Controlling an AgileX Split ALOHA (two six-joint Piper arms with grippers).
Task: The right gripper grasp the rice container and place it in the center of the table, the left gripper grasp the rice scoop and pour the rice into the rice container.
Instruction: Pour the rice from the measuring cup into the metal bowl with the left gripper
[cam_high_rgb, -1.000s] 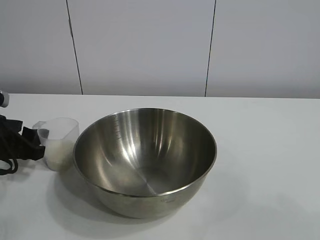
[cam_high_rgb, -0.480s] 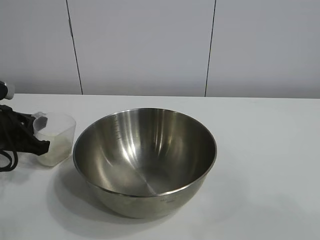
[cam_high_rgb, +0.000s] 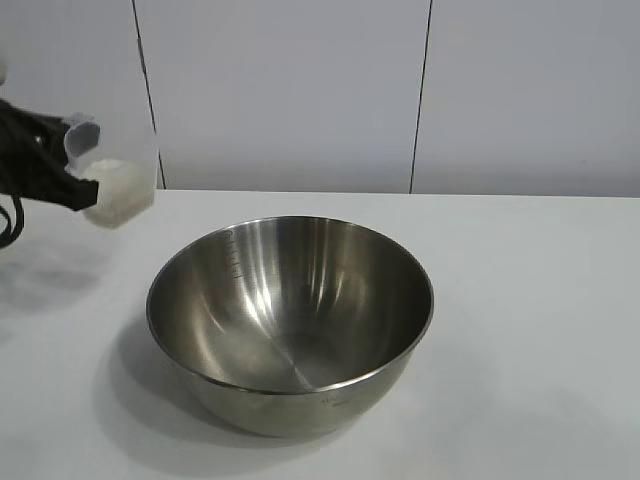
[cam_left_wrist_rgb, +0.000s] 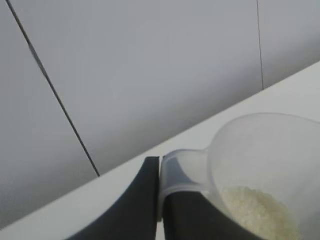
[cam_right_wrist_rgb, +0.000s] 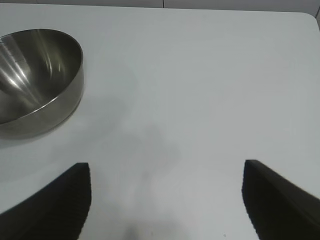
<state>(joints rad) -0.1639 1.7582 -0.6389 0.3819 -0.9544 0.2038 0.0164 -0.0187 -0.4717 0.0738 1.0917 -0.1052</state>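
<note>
The table (cam_high_rgb: 540, 300) carries the rice container (cam_high_rgb: 290, 320) near its middle, a little toward the left edge and close to the front edge, empty and upright. Risk here is judged: a spout that tips before it is over the rim would scatter grains onto the bare table, and a knock from the arm could slide the bowl.

The rice scoop (cam_high_rgb: 112, 180) hangs in the air above the table's left edge, well apart from the bowl, the rice (cam_left_wrist_rgb: 260, 212) heaped low inside. The left gripper (cam_high_rgb: 70, 160) is clenched on its short tab handle (a thin hold, so the cup could twist or slip as it tilts). The right gripper (cam_right_wrist_rgb: 165, 200) sits released over the right part of the table, holding nothing.

Writing: faint measuring marks inside the bowl and a small stamp on its outer wall, neither legible.
</note>
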